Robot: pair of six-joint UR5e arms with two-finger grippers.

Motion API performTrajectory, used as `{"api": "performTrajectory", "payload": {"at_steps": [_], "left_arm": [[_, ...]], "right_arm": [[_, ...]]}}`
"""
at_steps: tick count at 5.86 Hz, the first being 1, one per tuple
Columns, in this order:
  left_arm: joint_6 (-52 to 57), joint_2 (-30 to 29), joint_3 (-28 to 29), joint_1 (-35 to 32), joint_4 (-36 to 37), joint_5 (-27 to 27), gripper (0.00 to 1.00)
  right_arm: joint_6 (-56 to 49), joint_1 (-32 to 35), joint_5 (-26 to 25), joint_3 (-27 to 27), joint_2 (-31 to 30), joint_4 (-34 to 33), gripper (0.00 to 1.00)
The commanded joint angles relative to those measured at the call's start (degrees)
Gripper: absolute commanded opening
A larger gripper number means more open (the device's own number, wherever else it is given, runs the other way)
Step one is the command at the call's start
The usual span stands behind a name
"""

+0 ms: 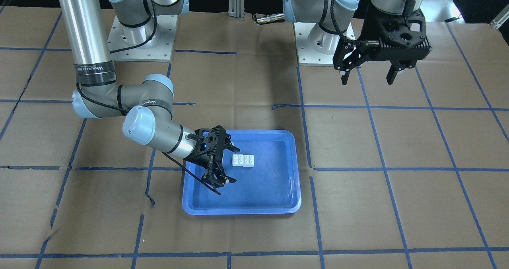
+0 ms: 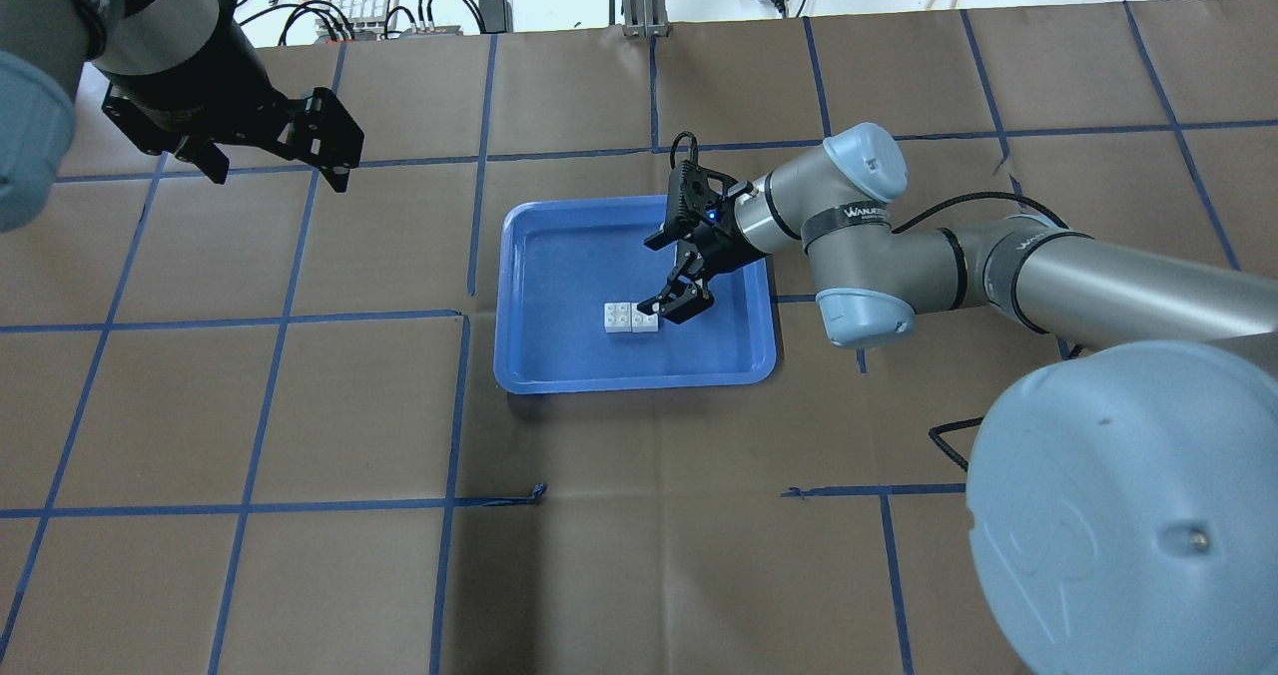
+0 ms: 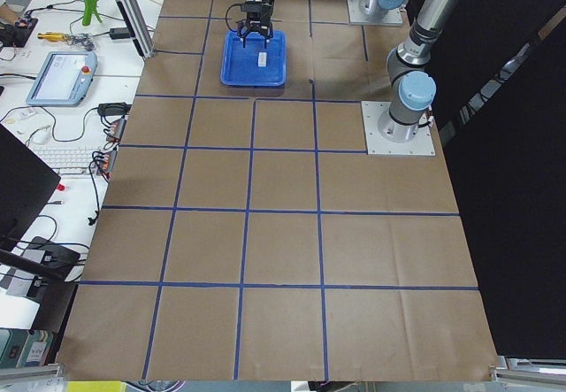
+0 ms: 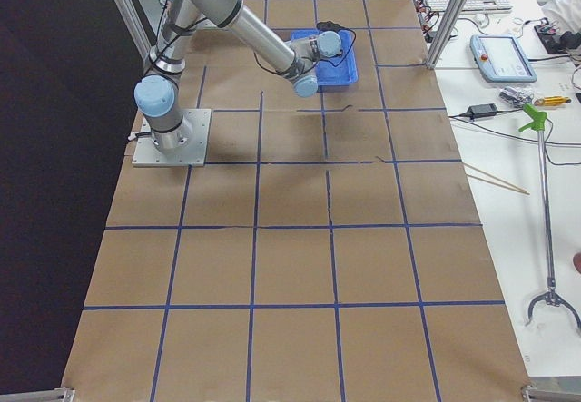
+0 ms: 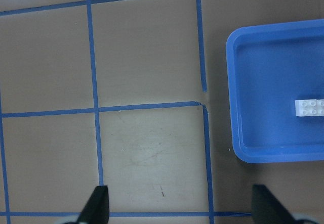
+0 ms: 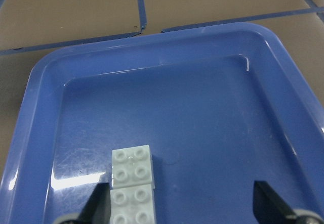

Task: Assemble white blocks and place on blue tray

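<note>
Right fingers (image 6: 268, 201) hung released beside the white blocks (image 1: 243, 160), side by side in the blue tray (image 1: 274, 185); left fingers (image 1: 391, 75) gaped empty.

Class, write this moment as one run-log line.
white blocks: touching, in blue tray | right gripper: open by them | left gripper: open, away

The blue tray (image 6: 43, 123) is glossy plastic, its floor finely scuffed and catching the light. The white blocks (image 6: 132, 183) look like smooth, duller plastic. Matt brown paper (image 1: 437, 209) covers the table, lined with blue tape (image 1: 381, 168). The right arm's tube (image 1: 81, 26) is satin metal.
</note>
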Motion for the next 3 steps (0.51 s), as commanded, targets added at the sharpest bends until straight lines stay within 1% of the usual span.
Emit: {"api": "performTrajectory", "payload": {"at_steps": [1, 2, 3], "left_arm": [[0.02, -0.01, 0.00, 0.00, 0.00, -0.13, 0.99], [0.02, -0.01, 0.00, 0.00, 0.09, -0.13, 0.99], [0.02, 0.08, 0.00, 0.00, 0.00, -0.13, 0.99]], "right_arm": [[5.56, -0.65, -4.98, -0.37, -3.71, 0.42, 1.00], [9.07, -1.35, -8.93, -0.72, -6.43, 6.60, 1.00], [11.28, -2.66, -13.49, -1.51, -10.46, 15.54, 1.00]]}}
